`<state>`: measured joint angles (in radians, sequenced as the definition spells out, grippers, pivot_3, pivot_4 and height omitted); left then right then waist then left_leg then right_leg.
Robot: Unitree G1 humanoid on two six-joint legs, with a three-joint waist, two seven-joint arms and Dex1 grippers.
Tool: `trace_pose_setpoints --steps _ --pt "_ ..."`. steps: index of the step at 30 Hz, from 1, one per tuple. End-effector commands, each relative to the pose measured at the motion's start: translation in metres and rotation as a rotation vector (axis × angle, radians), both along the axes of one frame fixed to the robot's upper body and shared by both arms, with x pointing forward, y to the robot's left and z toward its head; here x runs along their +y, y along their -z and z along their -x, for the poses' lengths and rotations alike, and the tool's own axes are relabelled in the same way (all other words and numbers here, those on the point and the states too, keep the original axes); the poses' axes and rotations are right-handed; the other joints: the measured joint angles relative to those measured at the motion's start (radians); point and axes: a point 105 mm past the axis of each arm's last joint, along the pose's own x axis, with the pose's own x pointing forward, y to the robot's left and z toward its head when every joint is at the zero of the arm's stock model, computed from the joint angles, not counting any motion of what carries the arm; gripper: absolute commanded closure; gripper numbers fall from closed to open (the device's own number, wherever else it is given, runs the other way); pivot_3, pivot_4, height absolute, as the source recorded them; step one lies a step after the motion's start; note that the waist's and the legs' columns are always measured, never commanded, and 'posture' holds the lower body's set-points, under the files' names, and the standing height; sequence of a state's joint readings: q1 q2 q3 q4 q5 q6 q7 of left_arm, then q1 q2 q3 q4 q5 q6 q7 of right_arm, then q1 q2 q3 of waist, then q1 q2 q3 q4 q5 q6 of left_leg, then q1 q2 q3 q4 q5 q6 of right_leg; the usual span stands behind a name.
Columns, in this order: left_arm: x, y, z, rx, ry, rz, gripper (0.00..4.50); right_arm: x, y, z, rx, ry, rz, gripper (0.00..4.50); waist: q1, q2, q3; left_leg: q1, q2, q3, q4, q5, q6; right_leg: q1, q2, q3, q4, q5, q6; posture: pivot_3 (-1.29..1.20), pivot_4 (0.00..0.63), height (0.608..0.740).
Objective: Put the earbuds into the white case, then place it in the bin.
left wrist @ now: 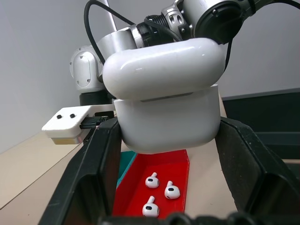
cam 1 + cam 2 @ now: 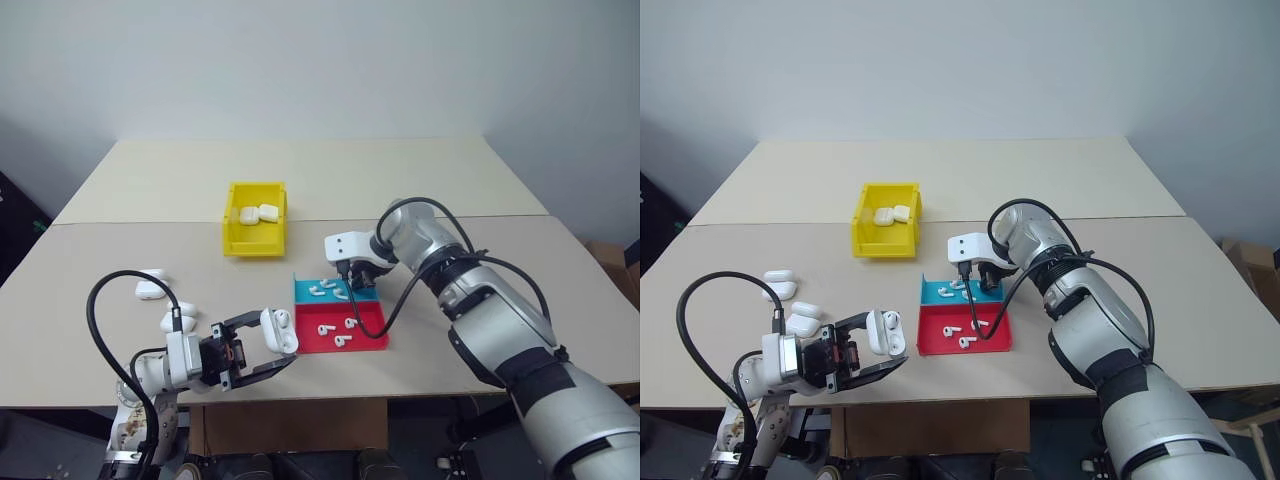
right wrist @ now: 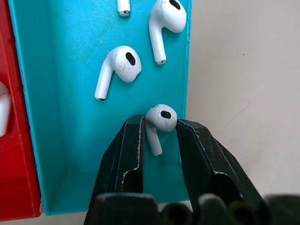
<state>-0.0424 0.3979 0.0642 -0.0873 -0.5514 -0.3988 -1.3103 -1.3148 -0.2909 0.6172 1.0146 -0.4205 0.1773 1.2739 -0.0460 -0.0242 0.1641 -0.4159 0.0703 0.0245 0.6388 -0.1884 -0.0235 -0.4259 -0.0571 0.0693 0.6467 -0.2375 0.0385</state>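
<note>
Right wrist view has the clearest look at the pick: the right gripper [image 3: 159,136] has its two black fingers closed on one earbud [image 3: 158,123], holding it by the head over the teal tray [image 3: 56,93], close to the tray's far side wall. Starting big, the desk [image 2: 300,180] is a wide tan top. The yellow bin [image 2: 255,232] sits near the middle of it with two white cases already inside. The teal tray and the red tray [image 2: 340,330] sit one behind the other toward the front edge, both holding loose earbuds. A few spare cases [image 2: 150,285] lie near the desk's left edge. The left gripper [image 2: 270,350] hangs over the front edge, closed tight on the white case [image 2: 280,330], whose lid is flipped up. What could go wrong: I think the tiny earbud could slip or twist out, because the fingers pinch only its rounded head. It might also bump the tray wall on the way up. Left wrist view shows the case up close with three earbuds in the red tray under it, while the head views show how far the case is from the bin.
</note>
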Motion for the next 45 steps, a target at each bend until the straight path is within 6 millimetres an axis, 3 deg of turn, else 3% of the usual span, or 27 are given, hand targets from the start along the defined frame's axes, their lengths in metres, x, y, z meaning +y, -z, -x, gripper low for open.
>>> trace_pose_setpoints --steps 1,2,11,15,18,22,25,27,30,33,38,45 --pt "0.002 -0.005 0.0 -0.035 -0.01 0.002 1.76 0.003 -0.005 -0.001 -0.021 -0.015 -0.01 3.49 0.0 0.0 0.0 0.0 0.0 0.0 0.0 0.0 0.0 0.0 0.0 0.0 0.0 0.0 0.0 0.0 0.15 0.74" --pt "0.002 -0.005 0.0 -0.036 -0.011 0.002 1.76 0.003 -0.005 -0.001 -0.023 -0.021 -0.009 3.67 0.0 0.0 0.0 0.0 0.0 0.0 0.0 0.0 0.0 0.0 0.0 0.0 0.0 0.0 0.0 0.0 0.15 0.74" --pt "0.003 -0.006 -0.003 -0.039 -0.008 -0.001 1.76 0.002 -0.006 -0.002 -0.033 -0.017 -0.016 3.67 0.0 0.0 0.0 0.0 0.0 0.0 0.0 0.0 0.0 0.0 0.0 0.0 0.0 0.0 0.0 0.0 0.15 0.74" --pt "0.002 -0.009 -0.005 -0.043 -0.008 0.005 1.76 0.002 -0.019 -0.003 -0.058 -0.011 -0.06 3.67 0.001 0.0 0.0 0.0 0.0 0.0 0.0 0.0 0.0 0.0 0.0 0.0 0.0 0.0 0.0 0.0 0.15 0.74" --pt "0.002 -0.013 -0.006 -0.049 -0.01 0.015 1.76 0.002 -0.046 -0.003 -0.089 0.003 -0.162 3.67 0.001 0.0 0.0 0.0 0.0 0.0 0.0 0.0 0.0 0.0 0.0 0.0 0.0 0.0 0.0 0.0 0.15 0.74" --pt "0.002 -0.02 -0.008 -0.053 -0.017 0.045 1.76 -0.005 -0.099 0.007 -0.127 0.028 -0.41 3.67 0.004 0.0 0.0 0.0 0.0 0.0 0.0 0.0 0.0 0.0 0.0 0.0 0.0 0.0 0.0 0.0 0.15 0.74" --pt "0.0 -0.027 -0.01 -0.057 -0.013 0.067 1.76 -0.01 -0.154 0.026 -0.191 0.047 -0.764 3.67 0.007 0.0 0.0 0.0 0.0 0.0 0.0 0.0 0.0 0.0 0.0 0.0 0.0 0.0 0.0 0.0 0.15 0.74" --pt "-0.001 -0.032 -0.012 -0.067 -0.014 0.084 1.76 -0.018 -0.178 0.041 -0.229 0.053 -0.959 3.67 0.007 0.0 0.0 0.0 0.0 0.0 0.0 0.0 0.0 0.001 0.0 0.0 0.0 0.0 0.0 0.0 0.15 0.74" --pt "-0.005 -0.042 -0.019 -0.089 -0.015 0.11 1.76 -0.03 -0.205 0.079 -0.302 -0.06 -1.305 3.67 0.01 0.0 0.0 0.0 0.0 -0.001 0.0 0.0 0.0 0.002 0.0 -0.001 -0.001 0.0 0.001 0.0 0.15 0.74" --pt "-0.01 -0.05 -0.025 -0.084 0.001 0.128 1.76 -0.043 -0.198 0.108 -0.299 -0.138 -1.459 3.67 0.012 0.0 0.0 0.0 -0.001 -0.001 0.0 0.0 0.0 0.003 -0.001 -0.001 -0.001 0.0 0.002 0.0 0.15 0.74" --pt "-0.024 -0.059 -0.032 -0.046 0.039 0.133 1.76 -0.04 -0.179 0.145 -0.286 -0.192 -1.608 3.67 0.003 0.0 0.0 0.001 -0.001 -0.002 0.0 0.0 0.0 0.003 0.0 -0.001 -0.001 0.0 0.002 0.0 0.15 0.74" --pt "-0.046 -0.067 -0.031 -0.032 0.123 0.151 1.76 -0.026 -0.166 0.173 -0.246 -0.209 -1.635 3.67 0.001 0.0 0.0 0.002 -0.001 -0.002 0.0 0.0 0.0 0.004 0.0 0.0 0.0 -0.001 0.004 0.0 0.15 0.74"
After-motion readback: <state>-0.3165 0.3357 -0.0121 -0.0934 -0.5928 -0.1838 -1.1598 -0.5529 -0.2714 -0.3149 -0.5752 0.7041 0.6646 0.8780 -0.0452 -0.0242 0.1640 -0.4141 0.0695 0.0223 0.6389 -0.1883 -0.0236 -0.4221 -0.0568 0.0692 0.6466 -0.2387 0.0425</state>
